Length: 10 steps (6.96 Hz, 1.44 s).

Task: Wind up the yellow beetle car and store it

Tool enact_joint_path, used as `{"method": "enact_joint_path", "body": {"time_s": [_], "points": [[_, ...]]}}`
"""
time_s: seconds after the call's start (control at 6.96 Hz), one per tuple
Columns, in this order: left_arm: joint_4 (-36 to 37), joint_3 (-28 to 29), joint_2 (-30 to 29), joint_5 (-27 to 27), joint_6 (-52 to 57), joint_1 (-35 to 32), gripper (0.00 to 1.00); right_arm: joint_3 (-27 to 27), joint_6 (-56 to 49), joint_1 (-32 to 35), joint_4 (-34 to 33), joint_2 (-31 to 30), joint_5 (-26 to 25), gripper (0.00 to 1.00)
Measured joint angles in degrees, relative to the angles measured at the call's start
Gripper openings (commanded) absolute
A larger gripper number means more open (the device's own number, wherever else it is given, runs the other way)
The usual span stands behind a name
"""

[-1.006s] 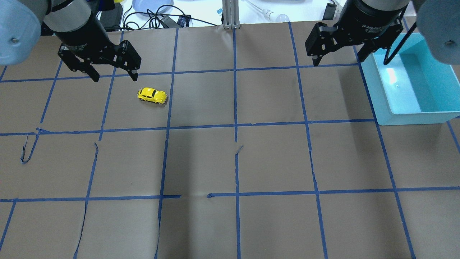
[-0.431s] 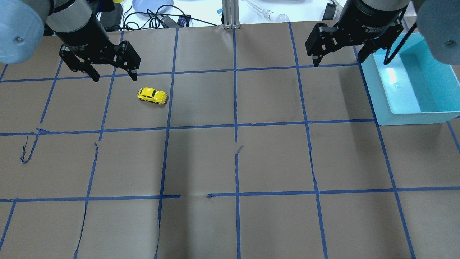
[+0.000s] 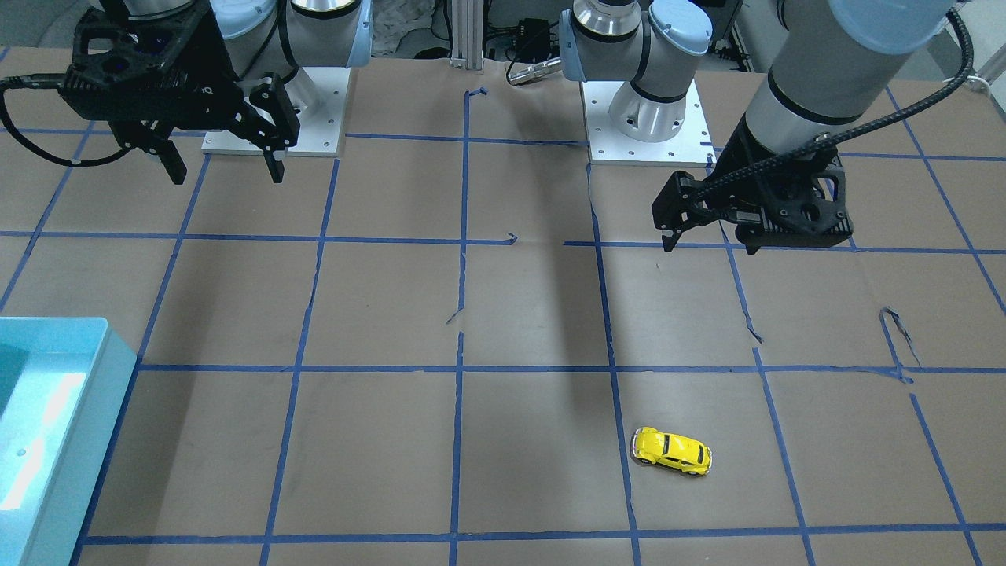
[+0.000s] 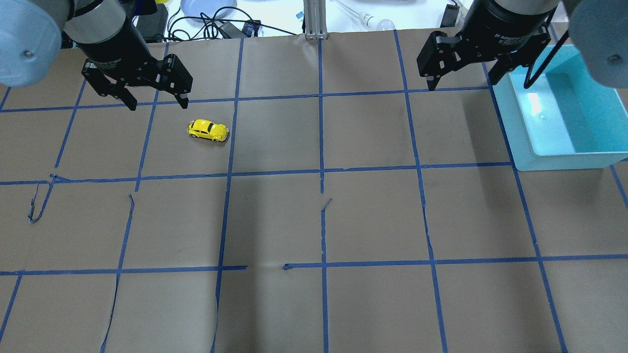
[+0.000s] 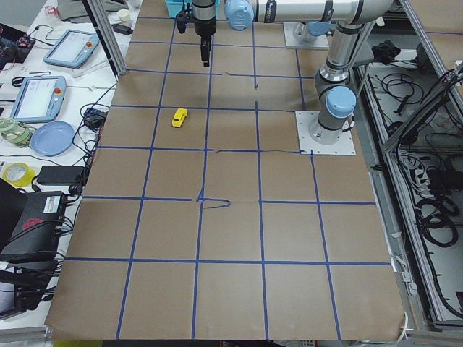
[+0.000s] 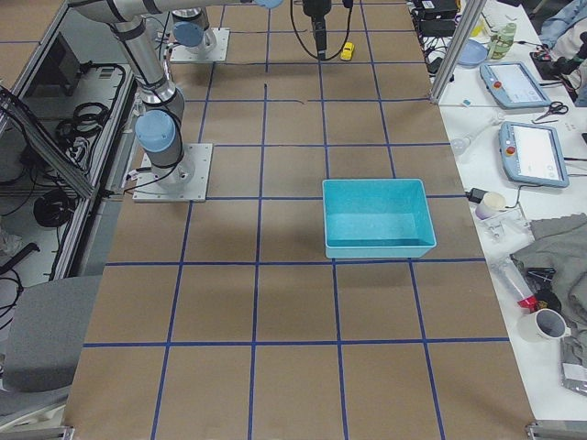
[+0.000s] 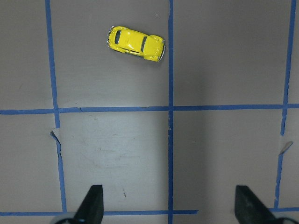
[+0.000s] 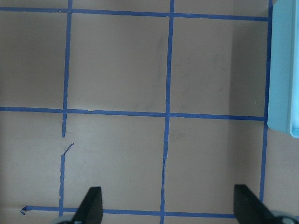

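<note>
A small glossy yellow beetle-shaped toy car (image 4: 208,130) stands on its wheels in the upper left of the overhead view. It sits on a table covered with brown paper and marked into squares by blue tape (image 4: 373,220). The car lies inside one taped square, close to that square's right-hand tape line, and its length runs nearly across the frame with a slight tilt. Nothing touches it.

The black two-finger left gripper (image 4: 158,104) hangs above the table just up and to the left of the car in that view. Its fingers are spread wide, with only bare paper between them. In the left wrist view the two fingertips (image 7: 93,203) show at the bottom edge, far apart. The car sits high in that frame, left of centre, just left of a vertical tape line and well apart from the fingertips.

The black two-finger right gripper (image 4: 463,83) is in the upper right of the overhead view, also with its fingers spread wide and gripping nothing. It hangs high above the table, well away from a light-blue rectangular plastic bin (image 4: 522,147), which stands at the right edge of the frame. In the right wrist view that bin shows only as a pale blue strip down the right side, and taped paper fills the space between the fingertips.

In the front-facing view the car is in the lower right and the bin is at the lower left edge, so the two are well apart. The blue tape is torn and lifted in several places.
</note>
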Motion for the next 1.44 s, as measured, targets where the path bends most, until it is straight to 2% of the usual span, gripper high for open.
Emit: {"method": "enact_joint_path", "body": {"time_s": [0.86,1.01,1.44], "points": [[4.04,-0.05,-1.78,-0.06,-2.66,0.08,1.0,0.0,-0.16,-0.06,0.02,0.0,-0.1,1.0],[6.39,-0.07,-3.45,-0.05,-9.71,0.13,1.0,0.0,-0.16,-0.05,0.06,0.0,-0.12,1.0],[14.96,-0.09,-8.63,0.27,-39.7,0.43,1.0,0.0,-0.11,-0.07,0.09,0.0,-0.17,1.0]]}}
